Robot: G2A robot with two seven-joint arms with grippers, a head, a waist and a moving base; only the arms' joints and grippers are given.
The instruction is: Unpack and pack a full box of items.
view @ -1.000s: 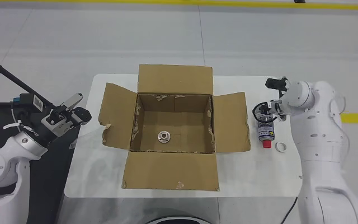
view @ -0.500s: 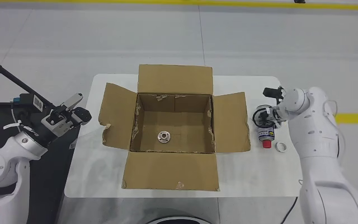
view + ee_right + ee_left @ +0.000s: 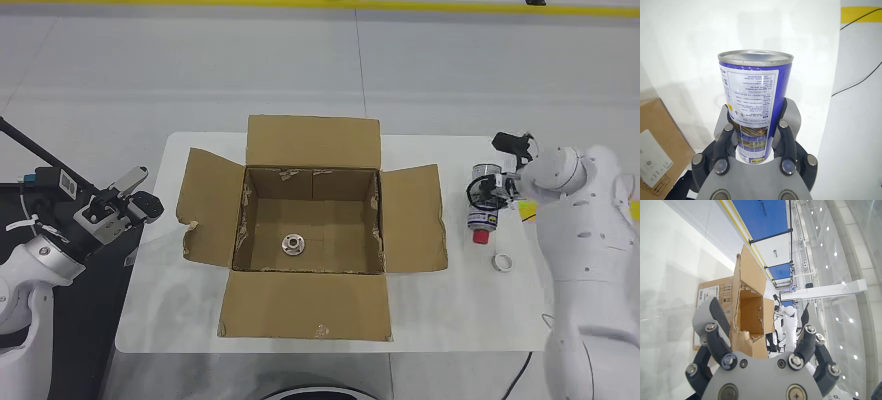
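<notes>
An open cardboard box stands mid-table with all flaps spread; a small round metal part lies on its floor. To the right of the box, my right gripper is shut on a blue spray can with a red cap; the right wrist view shows the can between the fingers, its silver bottom pointing away. My left gripper hangs open and empty off the table's left edge, facing the box.
A small white ring lies on the table near the right edge, just in front of the can. The white table has free room left and front of the box. A black stand sits at far left.
The right gripper with the spray can has shifted slightly right and back, away from the box. The left arm has kept still.
</notes>
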